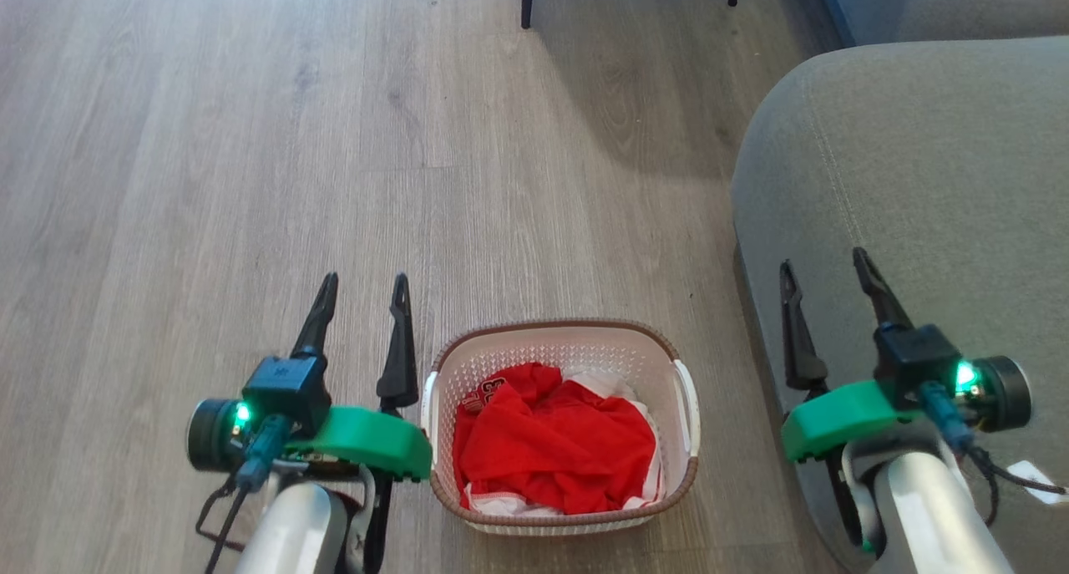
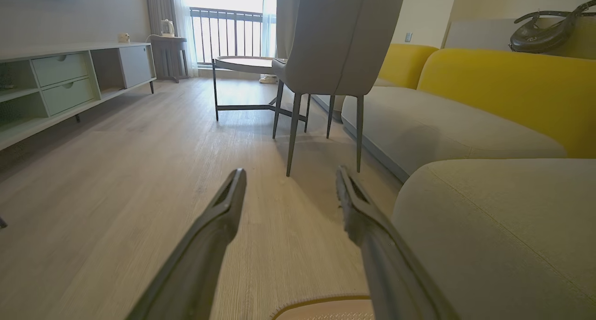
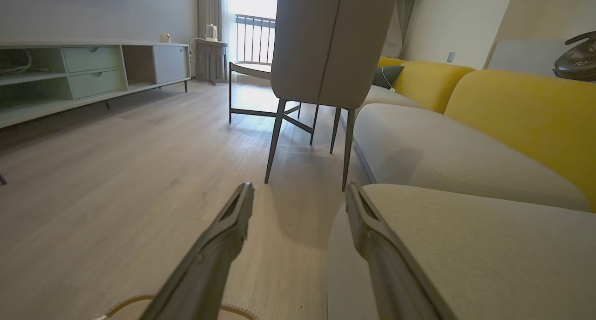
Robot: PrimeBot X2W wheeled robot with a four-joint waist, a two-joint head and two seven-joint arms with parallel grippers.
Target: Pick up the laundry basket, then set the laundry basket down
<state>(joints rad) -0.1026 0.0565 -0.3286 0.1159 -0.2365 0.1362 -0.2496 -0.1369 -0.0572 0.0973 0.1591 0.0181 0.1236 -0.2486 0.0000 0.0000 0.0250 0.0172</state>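
Observation:
The laundry basket (image 1: 660, 344) stands on the wood floor, low in the head view's middle: cream perforated walls, brown woven-look rim, white side handles, red and white clothes inside. My left gripper (image 1: 365, 281) hovers open just left of it, fingers pointing forward, empty. My right gripper (image 1: 823, 258) is open to the basket's right, over the grey sofa's edge, holding nothing. A strip of the basket's rim (image 2: 321, 302) shows at the bottom of the left wrist view between the open fingers of my left gripper (image 2: 289, 176). In the right wrist view my right gripper (image 3: 300, 190) stands open, with the rim (image 3: 123, 306) low left.
A grey sofa seat (image 1: 919, 190) lies close to the basket's right. Ahead stand a grey chair (image 2: 333, 40) on thin dark legs and a round table (image 2: 242, 64). A low cabinet (image 2: 56, 85) lines the left wall. Yellow sofa backs (image 3: 517, 110) rise at the right.

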